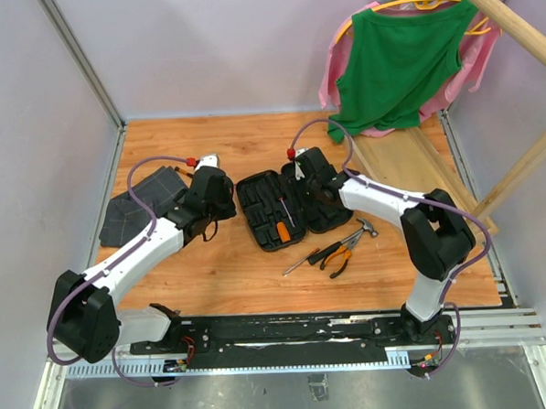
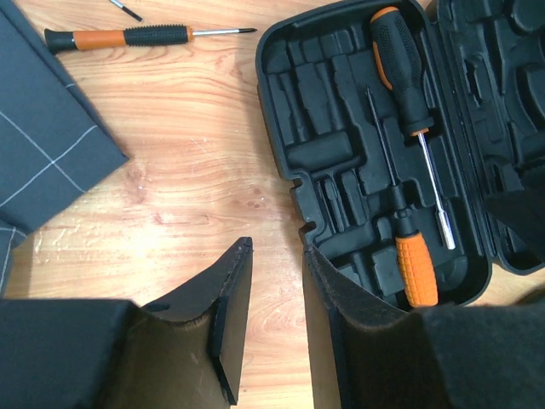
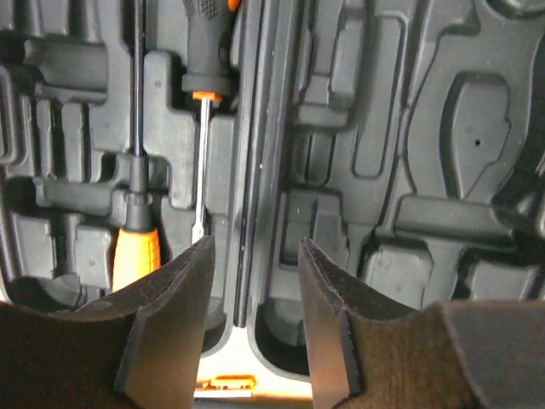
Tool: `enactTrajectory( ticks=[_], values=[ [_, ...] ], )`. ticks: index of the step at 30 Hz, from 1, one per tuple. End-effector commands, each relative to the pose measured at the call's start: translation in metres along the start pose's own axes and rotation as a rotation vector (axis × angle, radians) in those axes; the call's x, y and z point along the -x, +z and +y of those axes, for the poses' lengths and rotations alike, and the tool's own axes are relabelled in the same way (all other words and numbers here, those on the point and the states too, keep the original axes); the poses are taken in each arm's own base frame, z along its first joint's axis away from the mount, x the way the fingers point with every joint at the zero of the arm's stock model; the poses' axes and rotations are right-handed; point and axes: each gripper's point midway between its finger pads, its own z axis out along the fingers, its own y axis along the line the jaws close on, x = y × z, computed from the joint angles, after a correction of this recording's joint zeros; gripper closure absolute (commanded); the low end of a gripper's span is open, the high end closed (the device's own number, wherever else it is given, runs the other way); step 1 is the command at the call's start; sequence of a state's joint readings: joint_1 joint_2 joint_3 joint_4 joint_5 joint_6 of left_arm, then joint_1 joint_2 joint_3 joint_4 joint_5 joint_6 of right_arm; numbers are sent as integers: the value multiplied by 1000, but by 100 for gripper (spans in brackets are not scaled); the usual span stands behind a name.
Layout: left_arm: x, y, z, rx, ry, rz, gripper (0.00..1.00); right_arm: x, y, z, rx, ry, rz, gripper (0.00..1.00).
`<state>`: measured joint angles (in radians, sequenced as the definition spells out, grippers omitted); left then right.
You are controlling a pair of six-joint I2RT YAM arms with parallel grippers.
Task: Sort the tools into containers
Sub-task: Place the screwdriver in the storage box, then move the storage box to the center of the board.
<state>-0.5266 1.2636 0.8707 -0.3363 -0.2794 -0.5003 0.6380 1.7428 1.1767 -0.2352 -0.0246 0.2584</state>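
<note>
1. Wooden worktop [image 1: 251, 141] between pale walls; green shirt [image 1: 398, 60] hangs upper right.
2. Open tool case [image 1: 281, 209] sits centre; pliers [image 1: 335, 259] and hammer [image 1: 361, 229] lie lower right.
3. Left end effector [image 2: 278, 249] hovers left of it, half open, empty.
4. Right end effector [image 3: 255, 243] hangs over it, half open, empty.

It looked like a robotics lab test cell: a wood-grain surface [image 1: 231, 275] boxed in by plain pale walls [image 1: 210, 43] on metal posts [image 1: 80, 61], a left arm [image 1: 134, 253] and a right arm [image 1: 383, 199] bolted to a metal rail [image 1: 289, 330], and a green shirt [image 1: 398, 65] hung from a wooden rack [image 1: 510, 18].
</note>
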Motion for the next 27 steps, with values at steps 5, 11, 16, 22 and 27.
enactTrajectory(
  ticks=[5,11,16,22,27],
  values=[
    [5,-4,-1,-13,-15,-19,67,20,23,-8,15,-46,27,56],
    [3,-3,-3,-23,-18,-14,68,25,38,-15,-20,-62,52,57],
    [2,-5,-6,-43,-24,-13,69,23,44,-28,-83,-78,70,57],
    [-1,-8,-8,-67,-33,-15,69,20,43,-37,-127,-96,77,57],
    [-1,-8,-9,-75,-36,-16,69,7,57,-27,-68,-92,130,57]
  ],
)
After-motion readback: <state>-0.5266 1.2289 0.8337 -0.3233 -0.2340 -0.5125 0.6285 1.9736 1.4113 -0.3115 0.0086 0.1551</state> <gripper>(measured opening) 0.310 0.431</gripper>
